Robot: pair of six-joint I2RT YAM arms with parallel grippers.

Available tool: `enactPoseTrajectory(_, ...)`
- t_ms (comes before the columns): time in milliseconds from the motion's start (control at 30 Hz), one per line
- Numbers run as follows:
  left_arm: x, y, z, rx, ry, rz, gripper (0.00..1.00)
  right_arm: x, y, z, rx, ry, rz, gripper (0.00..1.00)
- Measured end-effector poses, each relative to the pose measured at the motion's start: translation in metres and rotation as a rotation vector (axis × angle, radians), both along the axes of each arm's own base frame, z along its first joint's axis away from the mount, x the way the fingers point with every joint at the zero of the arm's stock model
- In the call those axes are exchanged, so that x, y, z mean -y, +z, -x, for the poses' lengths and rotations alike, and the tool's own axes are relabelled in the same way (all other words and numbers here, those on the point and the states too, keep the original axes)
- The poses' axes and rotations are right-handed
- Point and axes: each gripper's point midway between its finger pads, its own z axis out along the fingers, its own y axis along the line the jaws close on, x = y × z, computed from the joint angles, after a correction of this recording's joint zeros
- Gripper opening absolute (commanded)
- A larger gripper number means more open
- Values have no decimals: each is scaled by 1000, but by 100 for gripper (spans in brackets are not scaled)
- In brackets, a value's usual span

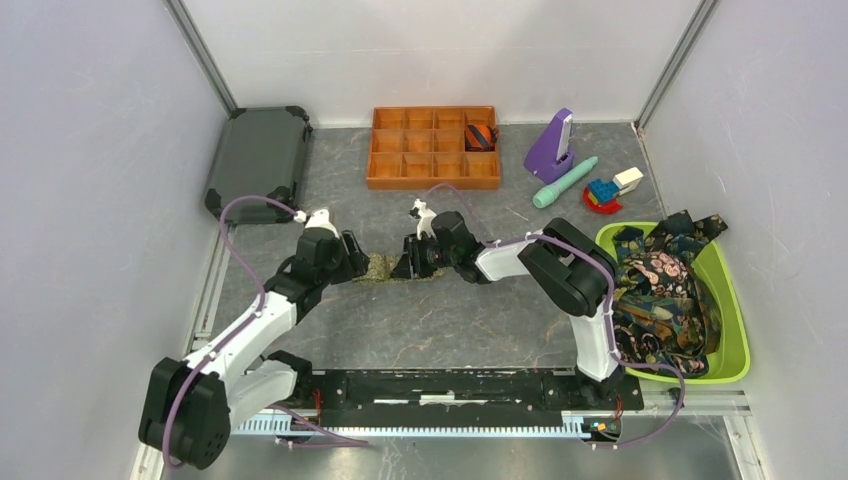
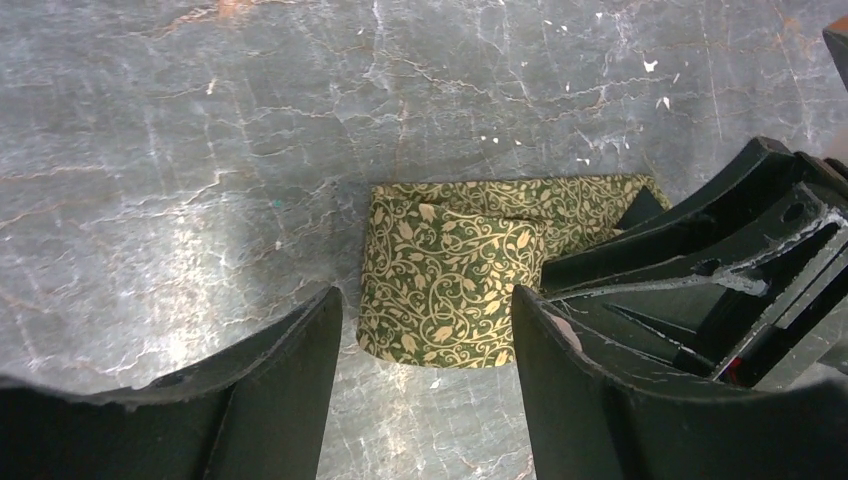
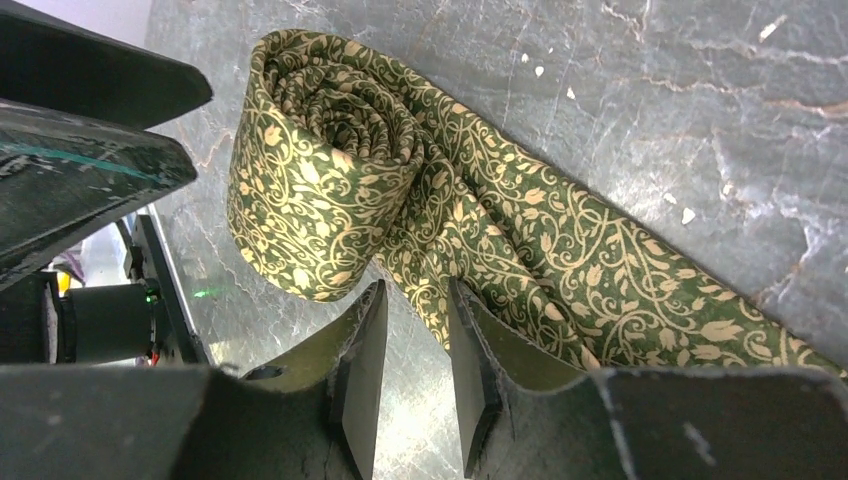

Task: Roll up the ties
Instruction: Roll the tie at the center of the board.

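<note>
An olive-green tie (image 1: 383, 267) with a pale vine print lies mid-table between my two grippers. Part of it is wound into a roll (image 3: 320, 170) standing on its edge, and its flat tail (image 3: 600, 280) trails away across the table. My left gripper (image 2: 428, 300) is open, its fingertips on either side of the roll (image 2: 450, 275) with a small gap on the left side. My right gripper (image 3: 417, 300) is open by a narrow gap at the tail's edge beside the roll, with bare table showing between its fingers. Several dark patterned ties (image 1: 655, 300) fill the green bin.
A lime-green bin (image 1: 735, 330) stands at the right. At the back is an orange compartment tray (image 1: 400, 165) with a striped rolled tie (image 1: 480, 136) in one cell. A dark case (image 1: 258, 160) sits back left. A purple object (image 1: 552, 145), a teal stick (image 1: 565, 182) and toy blocks (image 1: 610, 190) sit back right.
</note>
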Motion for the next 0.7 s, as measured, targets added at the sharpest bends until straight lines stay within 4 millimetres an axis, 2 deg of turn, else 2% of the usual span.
enactPoseTrajectory(300,9,-14,-8,-2,-71,16,73,-3,0,-4,7,30,-53,36)
enactPoseTrajectory(433,8,-19,-6,-8,-73,26,74,-3,1,-3,3,41,-59,43)
enactPoseTrajectory(533,7,-14,-6,7,-70,28,76,-4,4,-2,7,53,-68,50)
enactPoseTrajectory(700,2,1,-6,65,-48,30,81,-6,14,0,13,63,-89,52)
